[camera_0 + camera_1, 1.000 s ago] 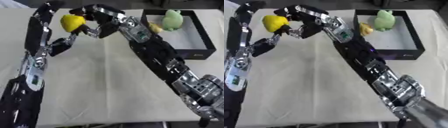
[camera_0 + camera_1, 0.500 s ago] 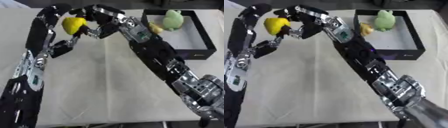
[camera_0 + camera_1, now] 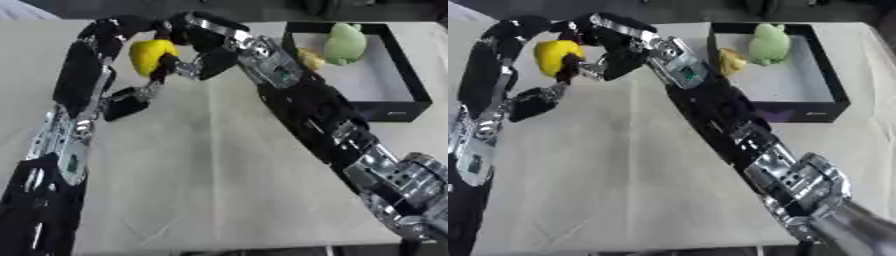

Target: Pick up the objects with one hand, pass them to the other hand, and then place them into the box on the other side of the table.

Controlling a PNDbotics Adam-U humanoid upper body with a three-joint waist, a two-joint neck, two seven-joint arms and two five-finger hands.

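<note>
Cream desk [image 3: 201, 190]. Both your hands meet left of black box [image 3: 409, 85]: left hand [image 3: 131, 45] fingers and right hand [image 3: 206, 50] fingers both grasping yellow object [image 3: 150, 56]. Green toy [image 3: 344, 44], small yellow item [image 3: 308, 58] inside box.

We seem to be in a lab or test room set up for robot trials. We see a table [image 3: 201, 190] under a plain cream cloth, creased in places, filling nearly the whole scene. At the far right on it sits a black box [image 3: 411, 85] with a pale floor, holding a green toy [image 3: 346, 44] and a yellow one [image 3: 309, 59]. Beyond the far edge all is dark.
</note>
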